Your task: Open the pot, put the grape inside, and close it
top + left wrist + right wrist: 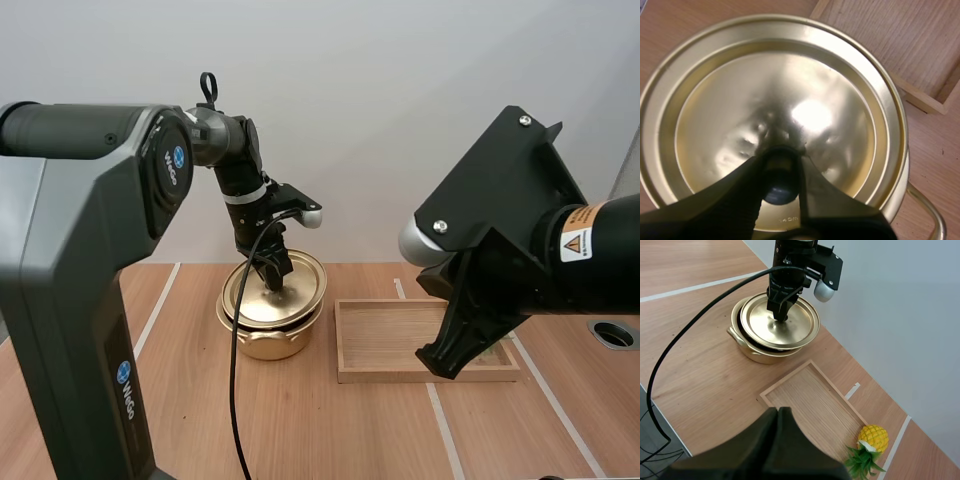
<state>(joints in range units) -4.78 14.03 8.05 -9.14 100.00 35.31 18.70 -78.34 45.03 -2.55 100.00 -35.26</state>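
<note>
The left arm reaches forward from its base and bends steeply down at the wrist, bringing the left gripper (272, 272) nose-first onto the middle of the golden lid (300, 285). In the left wrist view its two black fingers (740, 195) are clamped on either side of the lid's small dark knob (780, 186), tips pressed close to the polished metal. The lid sits askew over the golden pot (265, 340), pushed toward the tray side, and the right wrist view shows a dark gap between the lid and the pot's rim on the opposite side. Whether the lid touches the rim cannot be told. The lid hides what lies inside the pot.

The right arm comes in from the right side, its wrist angled down, and the right gripper (450, 360) hangs above the near edge of the wooden tray (390, 335). Its fingers are pressed together into a single dark wedge, grasping nothing.

The tray lies flat on the desk (330, 430) just beside the pot, its wood-grain floor in plain view. A small toy pineapple (872, 437), yellow with green leaves, lies inside the tray, near its corner farthest from the pot and close to a white line.
</note>
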